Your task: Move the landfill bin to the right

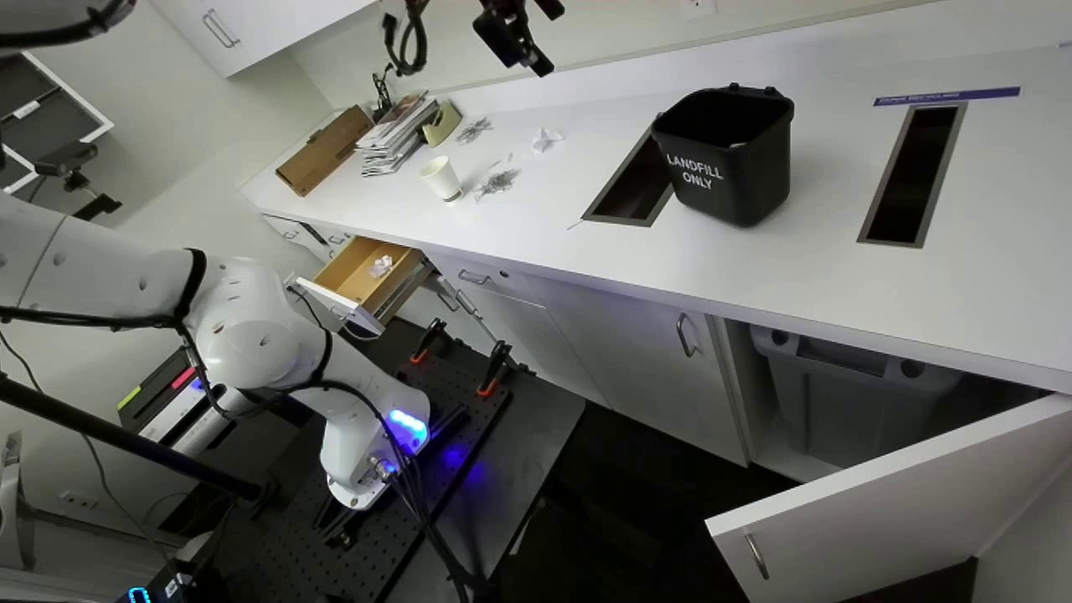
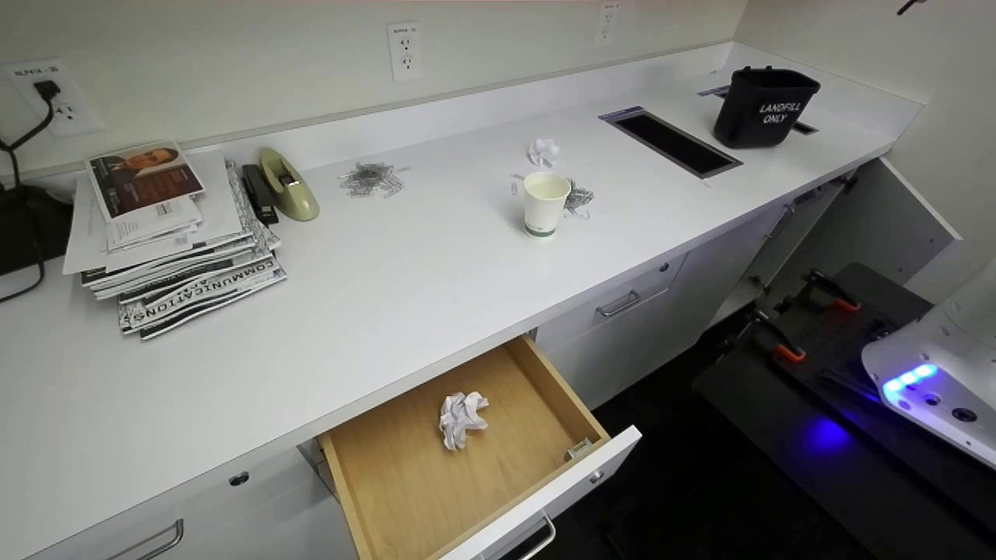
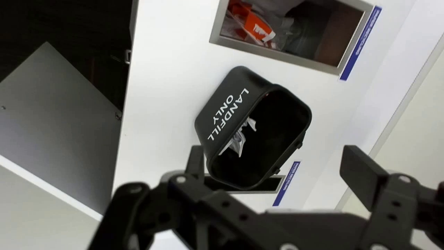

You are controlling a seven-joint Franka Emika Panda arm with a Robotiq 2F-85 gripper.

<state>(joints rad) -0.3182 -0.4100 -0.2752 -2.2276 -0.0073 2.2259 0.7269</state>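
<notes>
While the landfill bin (image 1: 727, 172) stands on the counter (image 1: 837, 293), the empty end effector (image 3: 273, 157) gapes wide

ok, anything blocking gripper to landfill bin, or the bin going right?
Nothing visible stands between the open gripper and the landfill bin. To its right, in an exterior view, only a framed slot comes next, which the move may have to cross.
</notes>
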